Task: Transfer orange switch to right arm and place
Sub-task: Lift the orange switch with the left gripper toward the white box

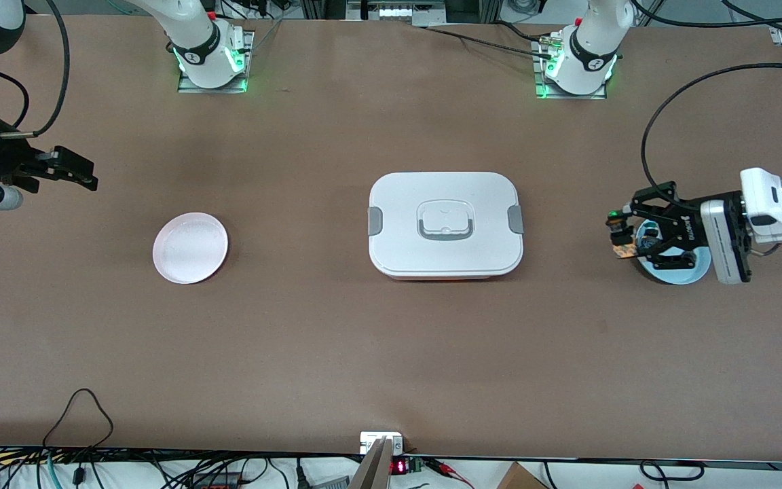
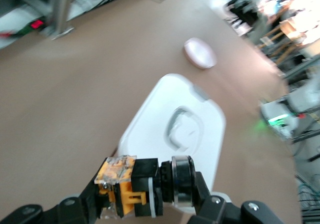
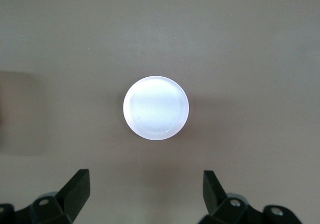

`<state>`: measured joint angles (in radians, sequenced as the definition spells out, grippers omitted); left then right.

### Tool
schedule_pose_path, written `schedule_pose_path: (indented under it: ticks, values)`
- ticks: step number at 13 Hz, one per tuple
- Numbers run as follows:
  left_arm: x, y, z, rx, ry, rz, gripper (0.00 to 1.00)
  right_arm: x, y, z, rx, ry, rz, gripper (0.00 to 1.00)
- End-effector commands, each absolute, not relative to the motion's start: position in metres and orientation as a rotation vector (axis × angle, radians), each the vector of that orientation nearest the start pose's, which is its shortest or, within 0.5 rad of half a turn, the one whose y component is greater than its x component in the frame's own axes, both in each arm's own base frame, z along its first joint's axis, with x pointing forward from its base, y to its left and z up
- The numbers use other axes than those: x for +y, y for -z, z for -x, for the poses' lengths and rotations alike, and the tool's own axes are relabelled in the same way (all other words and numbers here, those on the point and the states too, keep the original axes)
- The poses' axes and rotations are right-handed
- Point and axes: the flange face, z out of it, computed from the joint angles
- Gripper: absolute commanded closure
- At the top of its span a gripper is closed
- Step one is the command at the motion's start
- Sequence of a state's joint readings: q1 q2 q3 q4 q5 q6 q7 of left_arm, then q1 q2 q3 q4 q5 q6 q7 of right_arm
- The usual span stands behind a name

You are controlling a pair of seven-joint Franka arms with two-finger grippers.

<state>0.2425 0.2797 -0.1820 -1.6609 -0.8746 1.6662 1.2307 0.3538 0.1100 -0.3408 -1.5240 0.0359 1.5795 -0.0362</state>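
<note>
The left pincer [image 1: 625, 238] is clamped on the orange switch [image 1: 620, 239], held up in the air over the edge of a pale blue plate [image 1: 686, 268] at the left arm's end of the tabletop [image 1: 391, 353]. In the left wrist view the grip shows closely: the switch [image 2: 145, 186] lies crosswise between the black linkage fingers [image 2: 200, 191], its black body and dark round end toward one finger and its orange block with a clear film on it toward the other. That view also takes in the white lidded box [image 2: 175, 134] and, farther along, the pink plate [image 2: 200, 53]. The front view alone shows a second small dark-and-blue component [image 1: 647, 238] on the blue plate, partly hidden by the pincer's linkage. The right pincer [image 1: 82, 170] hangs with its jaws spread wide and nothing between them, over bare tabletop at the right arm's end, where that arm waits. The right wrist view looks straight down on the pink plate [image 3: 156, 108], which is bare, with the two black fingertips [image 3: 75, 189] set far apart at the edge of the picture. In the front view the pink plate [image 1: 190, 247] lies nearer the camera than the right arm's base, and the white box [image 1: 445, 224], with its grey side latches and centre handle, sits mid-tabletop between the two plates.
</note>
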Motion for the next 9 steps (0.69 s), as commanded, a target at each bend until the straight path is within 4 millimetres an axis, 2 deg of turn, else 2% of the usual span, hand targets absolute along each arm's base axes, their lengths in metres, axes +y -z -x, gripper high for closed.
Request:
schedule_pose_path:
  ticks: [1, 3, 5, 6, 7, 8, 9]
  values:
    - [-0.063, -0.465, -0.613, -1.093, -0.500, -1.752, 1.00, 0.020, -0.589, -0.584, -0.086, -0.066, 3.138, 0.00]
    - [-0.091, -0.446, -0.607, -1.147, -0.631, -1.575, 1.00, 0.020, -0.589, -0.584, -0.086, -0.066, 3.138, 0.00]
    - [-0.110, -0.416, -0.597, -1.153, -0.693, -1.469, 1.00, 0.020, -0.589, -0.584, -0.086, -0.066, 3.138, 0.00]
    - [-0.126, -0.404, -0.590, -1.163, -0.714, -1.415, 1.00, 0.021, -0.589, -0.584, -0.089, -0.066, 3.138, 0.00]
    - [-0.141, -0.398, -0.587, -1.172, -0.745, -1.369, 1.00, 0.020, -0.589, -0.584, -0.086, -0.066, 3.138, 0.00]
    - [-0.165, -0.395, -0.584, -1.181, -0.790, -1.302, 1.00, 0.020, -0.589, -0.584, -0.091, -0.061, 3.139, 0.00]
    - [-0.175, -0.391, -0.584, -1.179, -0.816, -1.269, 1.00, 0.020, -0.590, -0.585, -0.089, -0.049, 3.140, 0.00]
